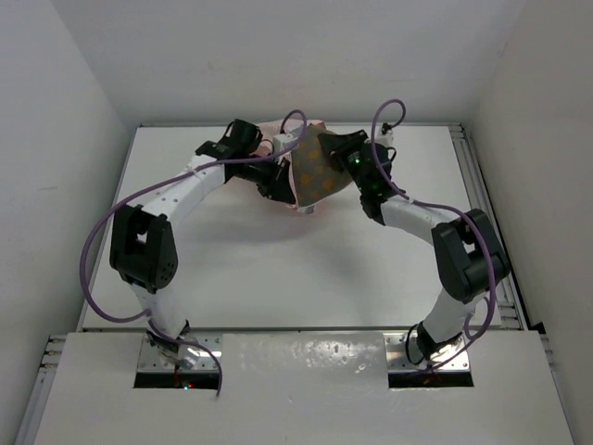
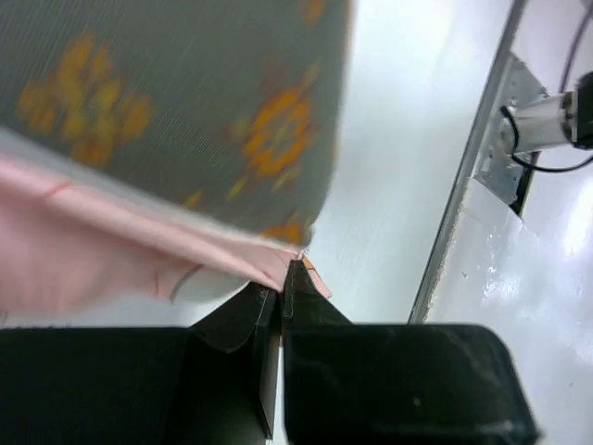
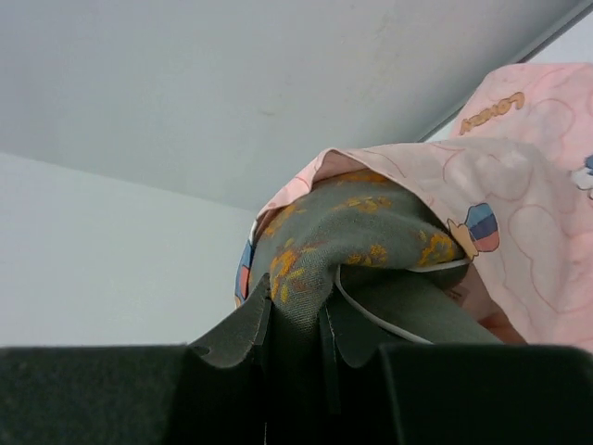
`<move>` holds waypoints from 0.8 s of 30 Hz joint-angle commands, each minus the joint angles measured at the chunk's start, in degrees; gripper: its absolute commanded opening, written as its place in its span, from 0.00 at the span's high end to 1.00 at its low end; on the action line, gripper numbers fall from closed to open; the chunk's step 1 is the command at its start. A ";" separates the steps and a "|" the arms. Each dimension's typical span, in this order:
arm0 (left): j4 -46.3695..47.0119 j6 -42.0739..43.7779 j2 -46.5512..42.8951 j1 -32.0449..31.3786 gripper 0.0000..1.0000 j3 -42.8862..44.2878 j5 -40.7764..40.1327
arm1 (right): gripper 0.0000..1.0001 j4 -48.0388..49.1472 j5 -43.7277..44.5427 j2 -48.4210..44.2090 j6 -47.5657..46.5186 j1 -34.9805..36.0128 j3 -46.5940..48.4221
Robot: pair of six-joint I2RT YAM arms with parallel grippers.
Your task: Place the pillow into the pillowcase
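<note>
The brown pillow (image 1: 315,171) with orange pattern hangs between both arms at the far middle of the table, lifted off it. The pink bunny-print pillowcase (image 1: 278,134) sits around its far part. My left gripper (image 1: 276,185) is shut on the pink pillowcase edge (image 2: 139,250), with the pillow (image 2: 185,102) just above it in the left wrist view. My right gripper (image 1: 335,153) is shut on a fold of the pillow (image 3: 310,269); the pillowcase (image 3: 519,232) drapes over the pillow's upper side in the right wrist view.
The white table (image 1: 296,269) is walled on the left, far and right sides. A metal rail (image 1: 477,204) runs along its right edge. Purple cables (image 1: 97,250) loop from both arms.
</note>
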 commanded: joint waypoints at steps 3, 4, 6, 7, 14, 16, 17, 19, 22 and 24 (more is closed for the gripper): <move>-4.32 7.44 1.63 -4.05 1.00 8.30 11.41 | 1.00 8.04 7.04 -1.54 3.53 3.45 3.02; -5.64 8.84 1.72 -4.93 1.00 9.54 12.03 | 1.00 6.20 7.58 -1.09 3.53 3.45 3.19; -8.19 11.84 1.81 -7.22 1.00 12.09 13.61 | 1.00 4.43 9.33 0.57 4.14 3.45 4.07; -9.42 12.63 1.89 -7.92 1.00 12.97 14.32 | 1.00 1.73 10.12 1.02 3.97 3.45 4.68; -2.42 4.51 0.58 -5.39 1.00 15.88 20.56 | 1.00 -18.74 11.20 5.32 -11.21 6.26 14.79; 3.28 0.26 0.14 -1.19 1.00 12.82 17.86 | 1.00 -20.95 5.60 5.76 -18.84 6.62 15.50; 3.92 -0.45 -0.21 -0.20 1.00 11.67 12.97 | 0.99 -21.93 3.30 5.85 -20.54 6.71 15.59; 4.02 0.15 -0.39 1.82 1.00 7.82 7.49 | 0.95 -27.02 -3.01 6.73 -22.83 6.62 16.28; -3.43 7.34 0.57 2.01 1.00 4.12 2.12 | 0.88 -30.20 -6.65 7.35 -25.83 6.71 15.34; -9.57 15.24 1.54 1.31 0.79 2.61 1.67 | 0.74 -27.15 -11.82 7.44 -26.35 6.88 12.96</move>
